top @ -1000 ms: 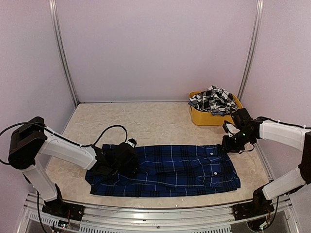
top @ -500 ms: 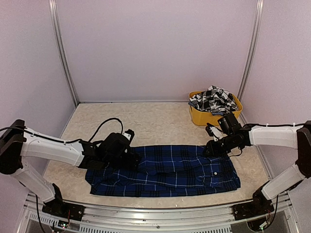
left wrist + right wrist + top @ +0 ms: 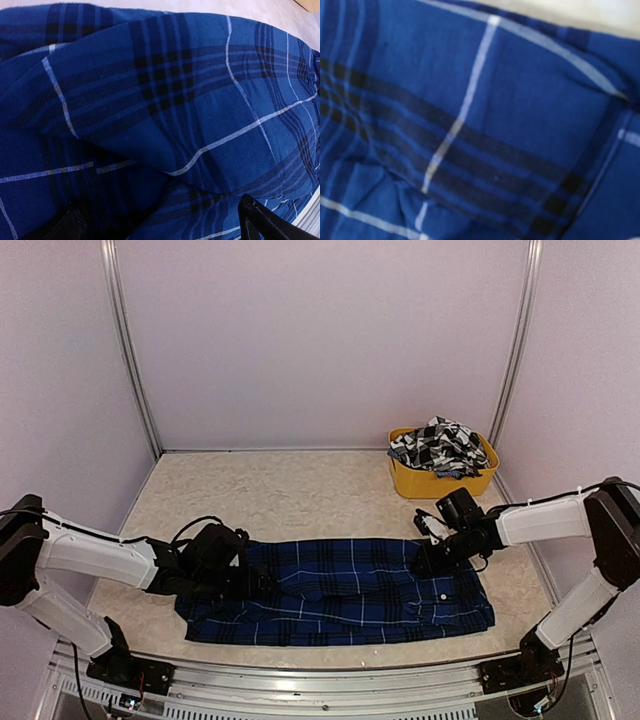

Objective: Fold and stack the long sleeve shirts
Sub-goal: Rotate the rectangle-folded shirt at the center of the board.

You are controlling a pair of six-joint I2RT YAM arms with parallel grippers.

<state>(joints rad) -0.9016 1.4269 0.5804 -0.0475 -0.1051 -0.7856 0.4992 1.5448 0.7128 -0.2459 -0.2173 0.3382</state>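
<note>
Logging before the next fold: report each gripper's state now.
Left gripper: open, over the blue shirt.
Right gripper: cannot be told; at the shirt's far edge.

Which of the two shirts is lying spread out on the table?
The blue plaid shirt: it lies flat on the table, while the black-and-white checked shirt sits crumpled in the yellow tub.

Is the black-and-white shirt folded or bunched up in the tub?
Bunched up: the black-and-white shirt sits crumpled in the yellow tub, heaped above its rim.
</note>
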